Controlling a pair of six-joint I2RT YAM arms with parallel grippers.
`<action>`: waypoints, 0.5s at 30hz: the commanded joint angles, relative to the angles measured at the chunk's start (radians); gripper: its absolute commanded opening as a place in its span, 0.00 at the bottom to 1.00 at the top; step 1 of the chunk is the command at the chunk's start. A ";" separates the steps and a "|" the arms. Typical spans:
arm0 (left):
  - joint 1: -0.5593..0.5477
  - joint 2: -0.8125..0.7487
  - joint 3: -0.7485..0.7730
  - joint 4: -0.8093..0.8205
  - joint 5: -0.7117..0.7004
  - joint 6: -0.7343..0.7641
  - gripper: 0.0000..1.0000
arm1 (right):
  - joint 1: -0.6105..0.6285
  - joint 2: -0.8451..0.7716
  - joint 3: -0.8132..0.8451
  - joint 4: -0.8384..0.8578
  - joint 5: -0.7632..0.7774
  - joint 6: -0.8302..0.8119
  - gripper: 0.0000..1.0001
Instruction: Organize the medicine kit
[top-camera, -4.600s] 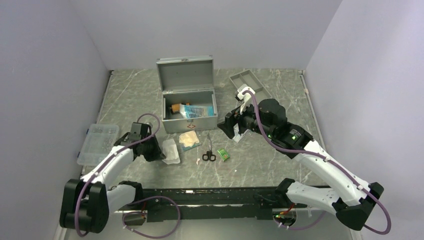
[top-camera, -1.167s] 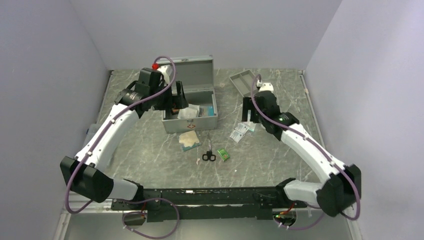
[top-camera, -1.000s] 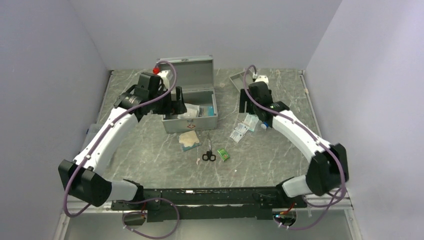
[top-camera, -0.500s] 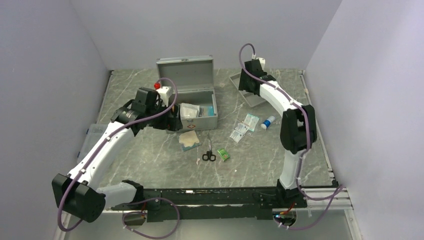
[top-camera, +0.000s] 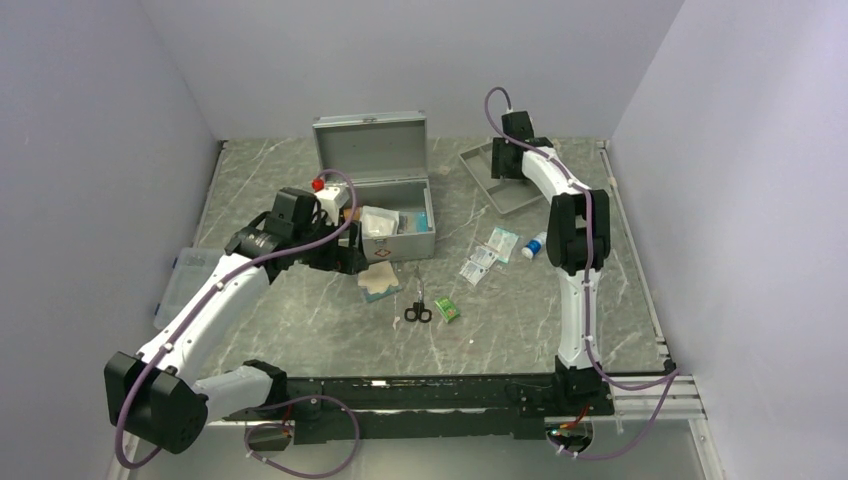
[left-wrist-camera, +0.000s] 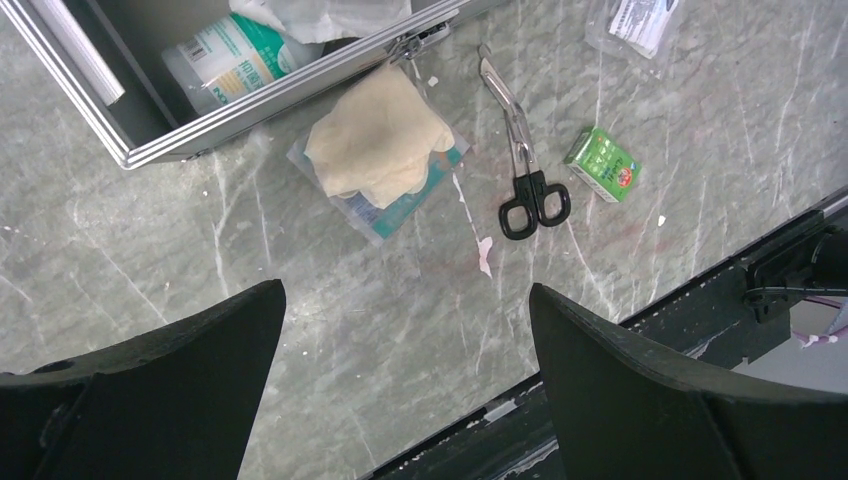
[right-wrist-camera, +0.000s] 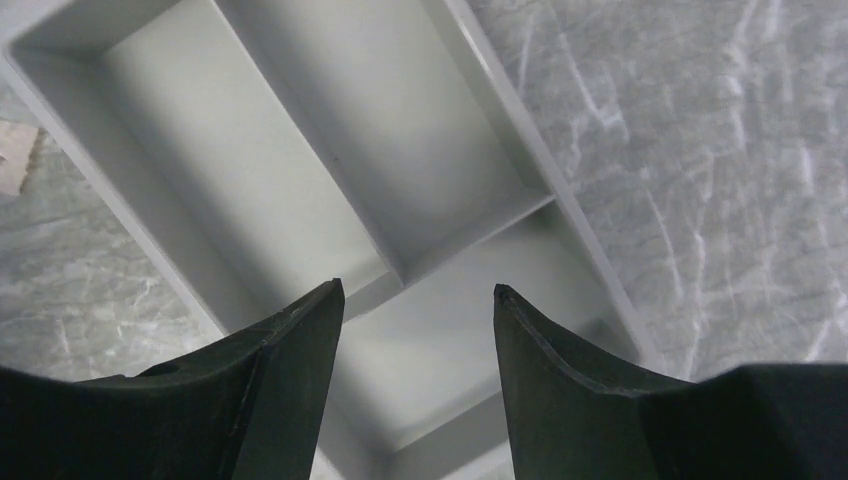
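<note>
Backing off: left gripper (left-wrist-camera: 400, 300) has pulled out of the medicine kit (top-camera: 400, 246) and hangs just in front of it, fingers wide apart and empty. Near edge still has scissors (left-wrist-camera: 525, 180), green box (left-wrist-camera: 602, 163) and beige glove pack (left-wrist-camera: 375, 150) against the kit's front wall. Kit sits mid-table, lid up, white packet (top-camera: 378, 222) now inside, so one item looks stowed. Sachets (top-camera: 490, 252) and bottle (top-camera: 537, 245) lie to its right. Far back, right gripper (right-wrist-camera: 417, 290) has swung over the divided tray (top-camera: 510, 195), fingers apart, empty. Path looks unobstructed.
</note>
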 joint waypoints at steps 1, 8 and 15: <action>-0.005 -0.005 0.002 0.038 0.032 0.011 0.99 | -0.011 0.043 0.080 -0.031 -0.094 -0.071 0.59; -0.005 -0.010 0.000 0.034 0.024 0.018 0.99 | -0.017 0.029 0.102 -0.006 -0.112 -0.122 0.59; -0.005 -0.008 0.001 0.031 0.026 0.024 0.99 | -0.018 0.035 0.136 -0.004 -0.113 -0.143 0.59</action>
